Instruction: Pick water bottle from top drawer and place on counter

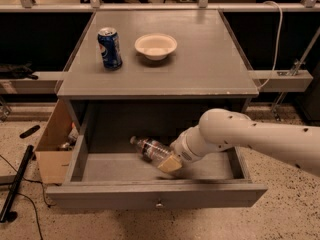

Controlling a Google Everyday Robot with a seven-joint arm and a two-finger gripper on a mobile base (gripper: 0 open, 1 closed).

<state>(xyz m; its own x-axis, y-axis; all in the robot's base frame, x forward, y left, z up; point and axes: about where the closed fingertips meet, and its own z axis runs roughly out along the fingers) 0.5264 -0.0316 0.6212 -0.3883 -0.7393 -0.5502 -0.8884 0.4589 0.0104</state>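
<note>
The water bottle (150, 149) lies on its side in the open top drawer (100, 196), its white cap pointing back left. My gripper (170, 162) is inside the drawer at the bottle's base end, touching or overlapping it, at the end of the white arm that reaches in from the right. The bottle's base is hidden behind the gripper. The grey counter (200, 59) is above the drawer.
A blue soda can (110, 48) stands on the left of the counter and a white bowl (155, 46) near its middle. A cardboard box (52, 144) sits on the floor left of the cabinet. A black pole (15, 184) lies on the floor at the far left.
</note>
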